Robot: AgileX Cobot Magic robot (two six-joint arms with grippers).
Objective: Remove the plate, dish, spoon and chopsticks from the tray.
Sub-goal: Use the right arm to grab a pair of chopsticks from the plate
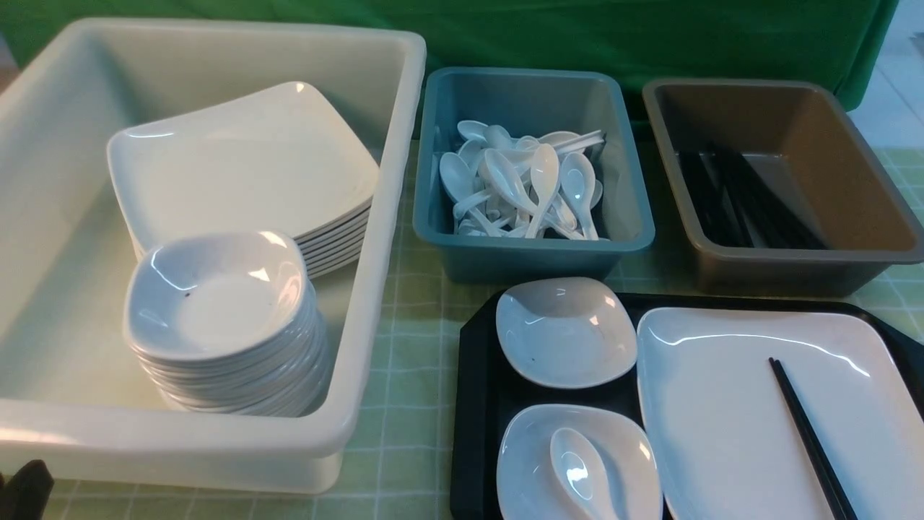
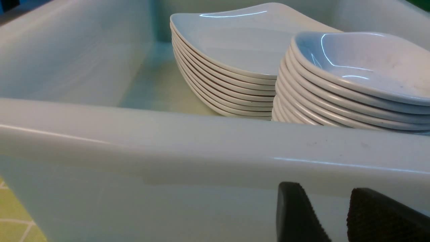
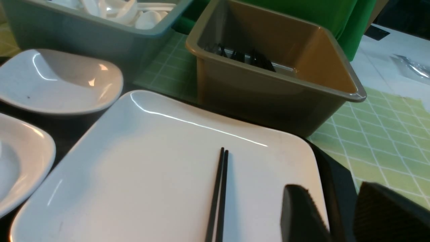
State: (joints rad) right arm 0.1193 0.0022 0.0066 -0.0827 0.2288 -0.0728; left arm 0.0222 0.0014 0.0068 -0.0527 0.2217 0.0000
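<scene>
Right gripper [image 3: 339,218]: jaws parted, empty. Chopsticks [image 3: 219,195] lie well below its fingertips, on the plate [image 3: 134,168]. Judged thin, stiff, light and slippery on glaze; pinch both together mid-length.

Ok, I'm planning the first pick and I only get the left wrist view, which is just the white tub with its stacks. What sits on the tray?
Observer: The black tray holds a large plate, with the chopsticks lying on it.
Operator: Where's the spoon?
Observer: The spoon lies in the near small dish; the far dish is empty.
Operator: Is the right pincer holding anything?
Observer: No, the right pincer is open and empty, held well above the level of the chopsticks.
</scene>
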